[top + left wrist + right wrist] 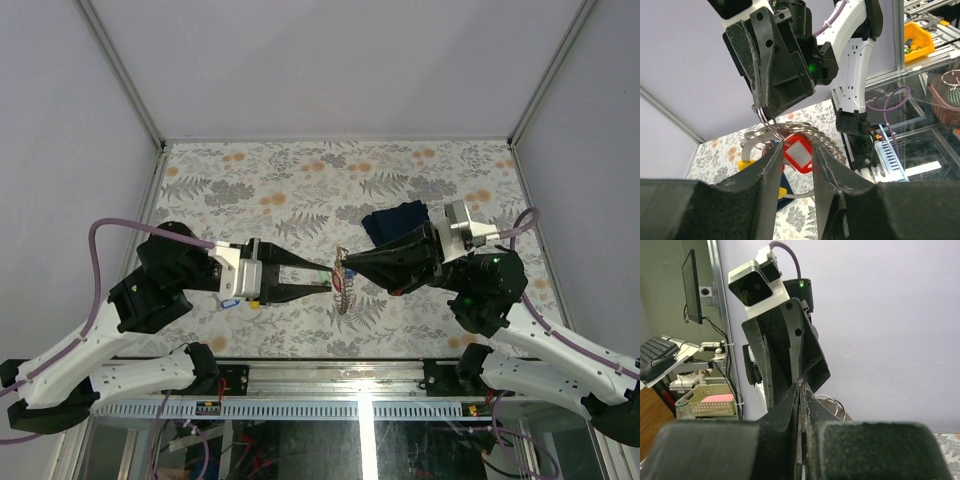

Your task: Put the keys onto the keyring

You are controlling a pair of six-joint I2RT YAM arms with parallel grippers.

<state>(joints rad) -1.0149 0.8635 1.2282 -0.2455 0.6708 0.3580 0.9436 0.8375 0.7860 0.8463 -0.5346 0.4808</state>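
The keyring (345,287), a silvery toothed ring, hangs in mid-air between both arms at the table's centre. My right gripper (343,263) is shut on its thin wire loop (800,382), seen from the left wrist as black fingers (775,92) pinching the wire. My left gripper (326,284) faces it with its jaws a little apart. In the left wrist view the ring's red tag (800,156) shows through the gap of that gripper (796,150), and its left fingertip (775,155) touches the wire. A yellow tag (745,164) hangs lower left. A small blue-tagged key (228,303) lies under my left wrist.
A dark navy folded cloth (393,222) lies on the floral tabletop (300,180) behind the right gripper. Grey walls close the table on three sides. A metal rail (330,378) runs along the near edge between the arm bases.
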